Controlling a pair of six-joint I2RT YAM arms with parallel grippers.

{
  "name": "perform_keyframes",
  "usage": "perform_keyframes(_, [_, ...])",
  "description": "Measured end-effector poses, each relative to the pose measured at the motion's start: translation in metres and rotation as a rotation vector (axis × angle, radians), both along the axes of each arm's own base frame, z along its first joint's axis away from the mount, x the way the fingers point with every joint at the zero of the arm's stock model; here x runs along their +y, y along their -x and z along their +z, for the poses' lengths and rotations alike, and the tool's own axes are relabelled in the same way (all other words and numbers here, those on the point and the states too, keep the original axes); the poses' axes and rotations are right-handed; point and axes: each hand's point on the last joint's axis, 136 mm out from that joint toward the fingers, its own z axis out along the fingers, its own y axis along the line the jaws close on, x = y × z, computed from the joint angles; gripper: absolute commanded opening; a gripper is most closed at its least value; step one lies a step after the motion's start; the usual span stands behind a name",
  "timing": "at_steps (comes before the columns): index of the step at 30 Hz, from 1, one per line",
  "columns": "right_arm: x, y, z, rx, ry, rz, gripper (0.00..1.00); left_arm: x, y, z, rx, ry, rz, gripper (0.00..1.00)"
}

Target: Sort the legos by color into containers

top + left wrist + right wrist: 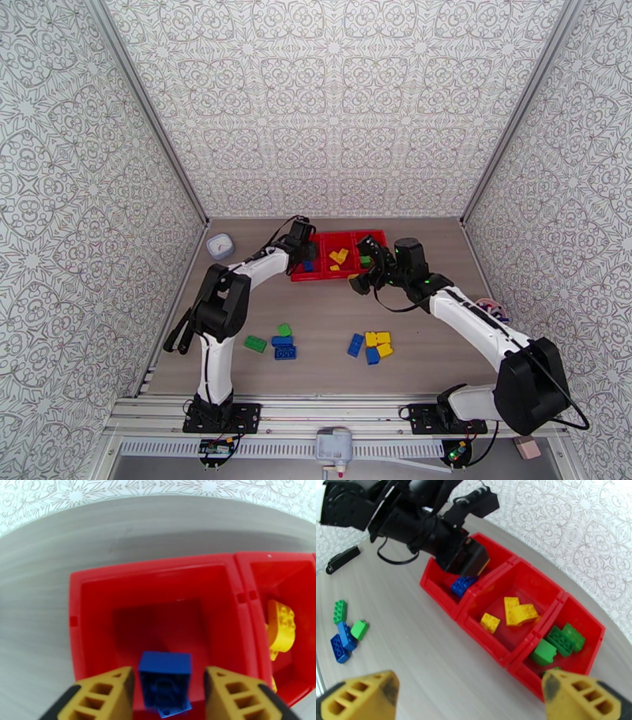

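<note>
— Red tray (340, 234) is sitting toward the far end of the table (332, 312), its three compartments running side by side. Where is the blue brick lying?

— The blue brick (165, 677) is lying in the left compartment. The left gripper (170, 673) is hanging just above it. Its fingers are standing spread on either side with a gap showing at each flank, so they are gripping nothing.

— What are the other compartments holding?

— Yellow bricks (517, 612) are lying in the middle one and green bricks (561, 640) in the right one.

— How are the arms posing?

— The left arm is reaching far and rightward from its base, with its wrist tipping down into the tray's left end. The right arm is bending leftward. The right gripper (470, 681) is hovering just near of the tray's right end, fingers standing wide with nothing between them.

— How much room is lying open?

— Bare table is stretching between the tray and the loose pieces. Green and blue bricks (283, 341) are lying near left, and blue and yellow bricks (371, 339) near centre. A white clock (220, 246) is standing by the far left wall, apart from the tray.
</note>
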Motion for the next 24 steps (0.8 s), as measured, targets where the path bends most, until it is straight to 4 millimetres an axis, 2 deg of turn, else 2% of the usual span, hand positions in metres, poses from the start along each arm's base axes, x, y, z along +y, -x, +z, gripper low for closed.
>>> perform_keyframes(5, [0.004, 0.006, 0.004, -0.005, -0.002, 0.015, 1.0, 0.006, 0.031, 0.023, -0.021, 0.014, -0.005, 0.82])
perform_keyframes(11, [0.014, 0.025, -0.005, 0.016, 0.015, 0.051, 1.0, -0.01, 0.084, 0.068, -0.098, 0.056, -0.032, 0.99])
perform_keyframes(17, [0.027, 0.054, -0.025, 0.084, 0.097, 0.07, 1.0, -0.021, 0.138, 0.089, -0.11, 0.095, -0.049, 1.0])
perform_keyframes(24, [0.033, 0.106, -0.042, 0.162, 0.231, 0.104, 1.0, -0.008, 0.189, 0.093, -0.065, 0.129, 0.004, 1.0])
